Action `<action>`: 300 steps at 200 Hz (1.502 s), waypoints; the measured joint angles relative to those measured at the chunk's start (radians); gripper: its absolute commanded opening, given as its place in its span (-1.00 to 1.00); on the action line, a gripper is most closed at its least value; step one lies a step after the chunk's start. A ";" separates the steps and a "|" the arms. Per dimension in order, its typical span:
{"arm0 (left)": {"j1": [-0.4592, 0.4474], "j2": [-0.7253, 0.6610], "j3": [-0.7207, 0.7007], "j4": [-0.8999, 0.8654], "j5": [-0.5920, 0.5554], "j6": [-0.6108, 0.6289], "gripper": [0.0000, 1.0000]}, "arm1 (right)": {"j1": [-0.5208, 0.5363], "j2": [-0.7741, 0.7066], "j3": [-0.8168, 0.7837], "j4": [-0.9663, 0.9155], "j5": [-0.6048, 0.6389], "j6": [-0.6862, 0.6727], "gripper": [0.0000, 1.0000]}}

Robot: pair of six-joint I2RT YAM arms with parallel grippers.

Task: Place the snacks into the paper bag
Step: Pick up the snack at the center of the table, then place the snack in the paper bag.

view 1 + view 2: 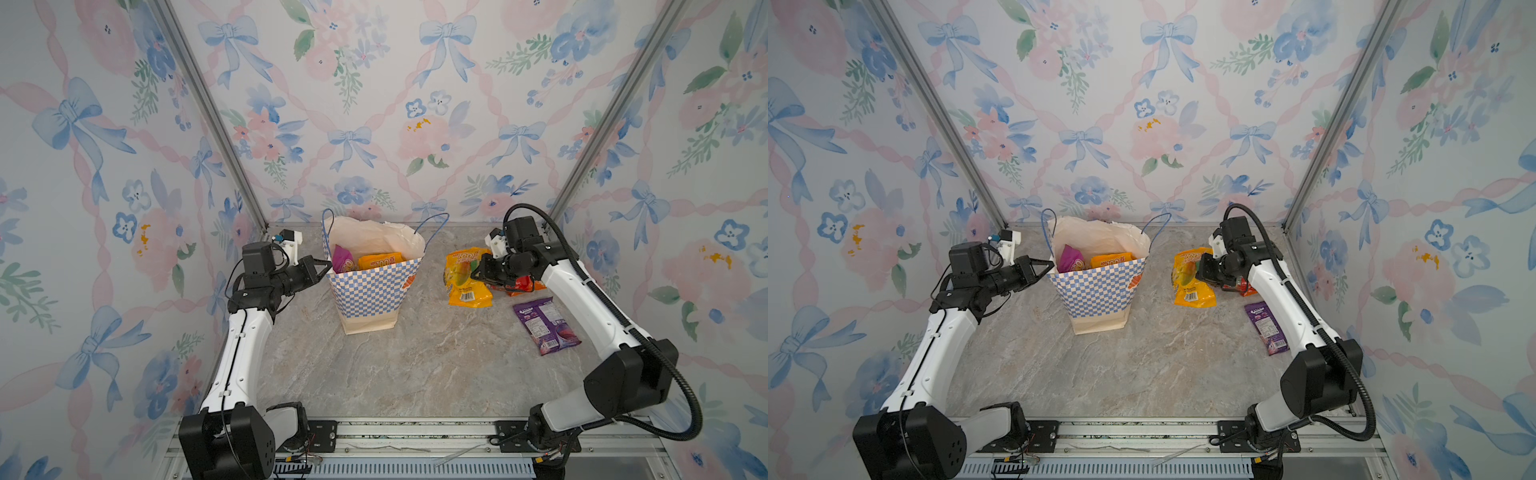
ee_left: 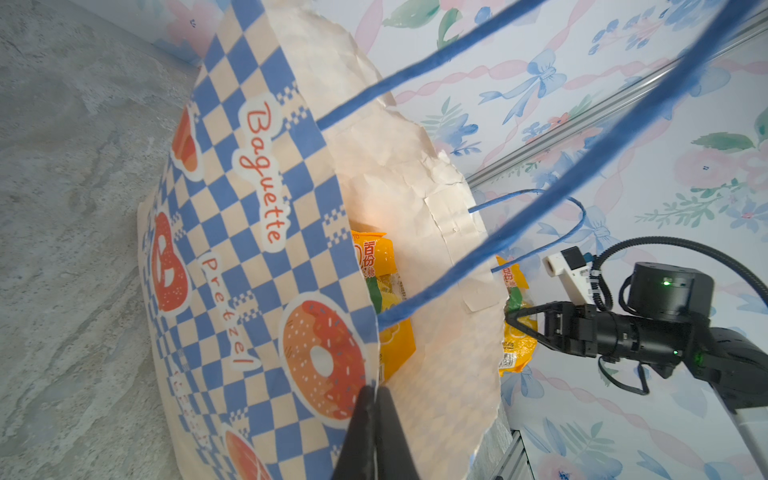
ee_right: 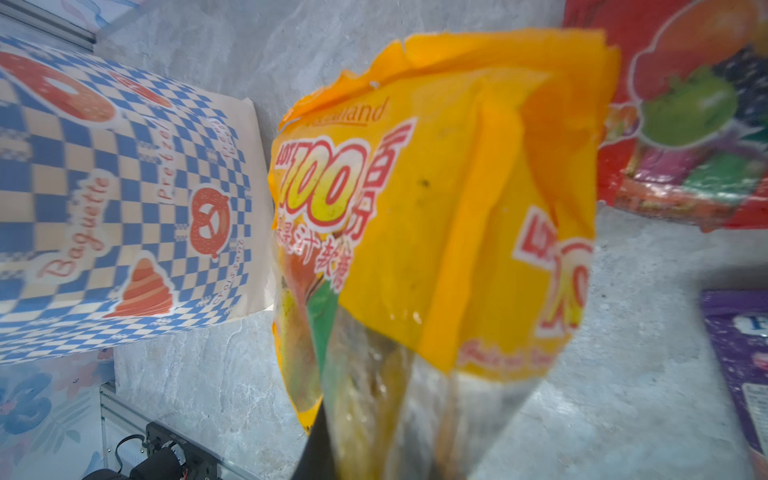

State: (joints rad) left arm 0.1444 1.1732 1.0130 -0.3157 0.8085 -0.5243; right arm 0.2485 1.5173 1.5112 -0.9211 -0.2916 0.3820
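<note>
The blue-and-white checkered paper bag [image 1: 370, 291] [image 1: 1100, 291] stands upright mid-table. My left gripper [image 1: 328, 266] [image 2: 376, 390] is shut on its near rim. Inside lie a magenta snack pack [image 1: 343, 259] and a yellow "100" pack [image 1: 380, 261] [image 2: 374, 266]. Right of the bag, my right gripper [image 1: 473, 272] [image 1: 1198, 270] is shut on a yellow "100" snack pack [image 1: 461, 266] [image 3: 415, 208]. Its barcode is showing. A red fruit-printed pack [image 1: 523, 284] [image 3: 685, 124] sits under the right wrist. A purple packet [image 1: 544, 324] [image 1: 1266, 328] lies nearer the front.
The marble tabletop [image 1: 415, 365] is enclosed by floral walls on three sides, with metal posts in the back corners. A metal rail [image 1: 415, 436] runs along the front edge. The bag's blue cord handles [image 2: 540, 224] stand up over its mouth.
</note>
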 measured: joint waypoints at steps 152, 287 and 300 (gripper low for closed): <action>0.000 0.000 0.000 0.000 0.003 0.000 -1.00 | 0.256 0.203 1.004 -0.229 0.151 -0.006 -1.00; 0.000 -0.002 0.000 0.000 0.004 0.000 -1.00 | 0.466 0.550 1.009 -0.032 0.189 -0.020 -1.00; 0.000 -0.002 0.000 0.000 0.004 0.000 -1.00 | 0.480 0.573 1.010 -0.021 0.200 -0.035 -1.00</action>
State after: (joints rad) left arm 0.1444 1.1709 1.0130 -0.3153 0.8124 -0.5243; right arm 0.7288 2.0899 2.5214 -0.9417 -0.0917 0.3466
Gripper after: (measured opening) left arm 0.049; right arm 0.126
